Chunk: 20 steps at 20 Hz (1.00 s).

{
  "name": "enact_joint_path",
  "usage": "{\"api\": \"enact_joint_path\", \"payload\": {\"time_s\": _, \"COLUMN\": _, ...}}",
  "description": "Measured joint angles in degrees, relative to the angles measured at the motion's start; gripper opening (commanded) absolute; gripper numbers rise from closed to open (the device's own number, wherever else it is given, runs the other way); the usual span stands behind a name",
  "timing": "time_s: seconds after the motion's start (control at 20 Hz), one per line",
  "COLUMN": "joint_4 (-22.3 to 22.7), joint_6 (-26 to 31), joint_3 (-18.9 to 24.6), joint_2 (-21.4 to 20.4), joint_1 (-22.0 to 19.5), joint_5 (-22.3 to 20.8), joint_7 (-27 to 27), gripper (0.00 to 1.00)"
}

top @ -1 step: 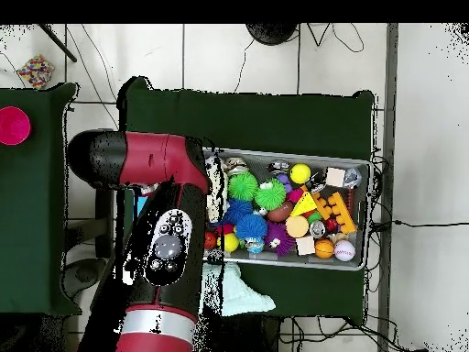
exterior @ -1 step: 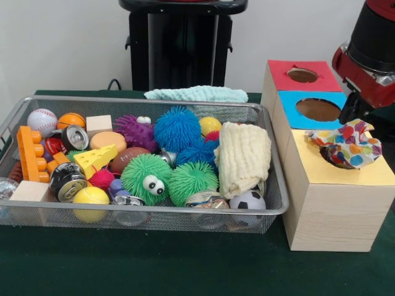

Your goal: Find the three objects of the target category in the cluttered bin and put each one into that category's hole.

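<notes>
Front view: arm (exterior @ -1 step: 369, 55) sits over the box (exterior @ -1 step: 336, 203) at right, above the yellow-topped section. A polka-dot cloth (exterior @ -1 step: 345, 145) is bunched at the yellow hole, half in and half spilling over the rim, so cloths look like the target category. The gripper itself is visible below the arm body, closed; can't tell if it is touching the cloth. Red hole (exterior @ -1 step: 302, 75) and blue hole (exterior @ -1 step: 318, 110) look empty from here. In the bin (exterior @ -1 step: 18, 117) a cream cloth (exterior @ -1 step: 244, 157) lies at the right end, draped over other clutter. A mint cloth (exterior @ -1 step: 196, 94) lies outside on the table just behind the bin's far rim. The rest is balls, cans, blocks and spiky toys.

Overhead view: the arm (top @ -1 step: 165, 247) covers the box completely, gripper not visible. The bin (top @ -1 step: 362, 165) is still crowded. The mint cloth (top @ -1 step: 243, 295) lies on the table just beside the bin, toward the robot.

Progress, as a judgement: one cloth is partway in, not fully dropped. Cream and mint cloths remain. Roughly a third done at best.
</notes>
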Motion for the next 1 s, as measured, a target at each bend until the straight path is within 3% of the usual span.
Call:
{"api": "enact_joint_path", "payload": {"time_s": 0.5, "joint_4": -0.20, "joint_6": -1.14, "joint_3": 0.46, "joint_2": 0.23, "joint_1": 0.76, "joint_5": 0.79, "joint_7": 0.00, "gripper": 0.00}}
{"api": "enact_joint_path", "payload": {"time_s": 1.0, "joint_4": -2.74, "joint_6": -6.01, "joint_3": -4.00, "joint_2": 1.86, "joint_1": 3.87, "joint_5": 0.79, "joint_7": 0.00, "gripper": 0.00}}
